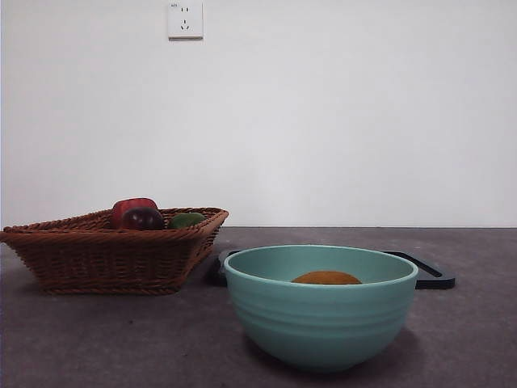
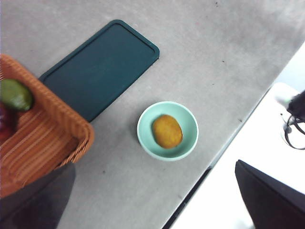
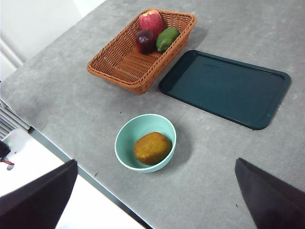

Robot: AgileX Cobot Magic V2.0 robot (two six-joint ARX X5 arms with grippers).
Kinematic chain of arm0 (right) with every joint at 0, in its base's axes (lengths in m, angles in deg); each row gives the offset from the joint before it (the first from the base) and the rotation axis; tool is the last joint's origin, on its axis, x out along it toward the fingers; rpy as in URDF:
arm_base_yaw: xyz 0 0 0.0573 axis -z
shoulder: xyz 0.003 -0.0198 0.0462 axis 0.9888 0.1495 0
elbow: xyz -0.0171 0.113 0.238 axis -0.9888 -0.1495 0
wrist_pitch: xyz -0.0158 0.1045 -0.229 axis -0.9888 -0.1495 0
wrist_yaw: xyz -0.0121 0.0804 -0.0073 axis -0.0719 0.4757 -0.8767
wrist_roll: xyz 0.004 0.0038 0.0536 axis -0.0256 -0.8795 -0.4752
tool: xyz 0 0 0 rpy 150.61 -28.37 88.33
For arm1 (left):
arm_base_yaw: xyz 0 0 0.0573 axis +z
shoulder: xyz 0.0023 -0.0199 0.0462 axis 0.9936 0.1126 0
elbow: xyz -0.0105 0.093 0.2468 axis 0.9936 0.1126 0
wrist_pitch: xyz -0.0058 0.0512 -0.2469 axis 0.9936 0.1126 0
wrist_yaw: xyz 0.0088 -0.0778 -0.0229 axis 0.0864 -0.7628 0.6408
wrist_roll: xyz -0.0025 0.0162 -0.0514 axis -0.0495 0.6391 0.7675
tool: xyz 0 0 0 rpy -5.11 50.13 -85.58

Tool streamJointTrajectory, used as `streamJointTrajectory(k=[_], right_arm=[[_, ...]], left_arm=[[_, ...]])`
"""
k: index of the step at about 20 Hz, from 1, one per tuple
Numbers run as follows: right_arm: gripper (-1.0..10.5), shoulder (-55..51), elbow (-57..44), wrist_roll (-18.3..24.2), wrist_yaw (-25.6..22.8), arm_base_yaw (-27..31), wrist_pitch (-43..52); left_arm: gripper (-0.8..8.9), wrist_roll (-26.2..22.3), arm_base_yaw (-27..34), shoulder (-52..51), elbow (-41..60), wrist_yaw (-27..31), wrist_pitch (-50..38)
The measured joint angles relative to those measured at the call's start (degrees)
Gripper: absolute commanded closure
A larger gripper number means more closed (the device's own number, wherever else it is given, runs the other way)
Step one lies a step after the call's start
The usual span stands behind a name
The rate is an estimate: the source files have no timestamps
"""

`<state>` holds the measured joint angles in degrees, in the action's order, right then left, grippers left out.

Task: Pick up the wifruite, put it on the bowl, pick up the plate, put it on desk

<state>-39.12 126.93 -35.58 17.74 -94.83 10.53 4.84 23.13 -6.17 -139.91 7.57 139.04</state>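
The brownish-orange wifruite (image 1: pixel 326 278) (image 2: pixel 167 131) (image 3: pixel 152 148) lies inside the mint-teal bowl (image 1: pixel 319 323) (image 2: pixel 144 138) (image 3: pixel 125 138), which stands near the front of the desk (image 1: pixel 97 339) (image 2: pixel 214 57) (image 3: pixel 71 105). The plate (image 1: pixel 432 275) (image 2: pixel 100 67) (image 3: pixel 224 88), a dark teal rectangular tray, lies flat on the desk behind the bowl. My left gripper (image 2: pixel 155 191) and right gripper (image 3: pixel 156 191) hover high above the table. Both are open with nothing between their jaws. Neither arm shows in the front view.
A wicker basket (image 1: pixel 105 250) (image 2: pixel 43 143) (image 3: pixel 128 62) stands beside the plate, holding a red apple (image 1: pixel 133 208) (image 3: pixel 150 20), a dark purple fruit (image 1: pixel 144 218) (image 3: pixel 145 40) and a green fruit (image 1: pixel 187 219) (image 2: pixel 15 94) (image 3: pixel 167 38). The desk's front edge runs close to the bowl.
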Motion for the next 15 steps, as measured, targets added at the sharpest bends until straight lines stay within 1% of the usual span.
streamJointTrajectory(k=[8, 12, 15], right_arm=[[3.6, 0.00, 0.00, 0.00, 0.00, 0.00, 0.00], [3.6, 0.00, 0.00, 0.00, 0.02, 0.00, 0.00], [3.6, 0.00, 0.00, -0.26, 0.09, 0.00, 0.00]], left_arm=[[2.84, 0.61, 0.00, -25.33, 17.27, 0.00, -1.09], [2.84, 1.16, 0.00, -36.46, 22.27, 0.02, -1.01], [2.84, 1.18, -0.02, -40.87, 23.08, 0.02, -1.05]])
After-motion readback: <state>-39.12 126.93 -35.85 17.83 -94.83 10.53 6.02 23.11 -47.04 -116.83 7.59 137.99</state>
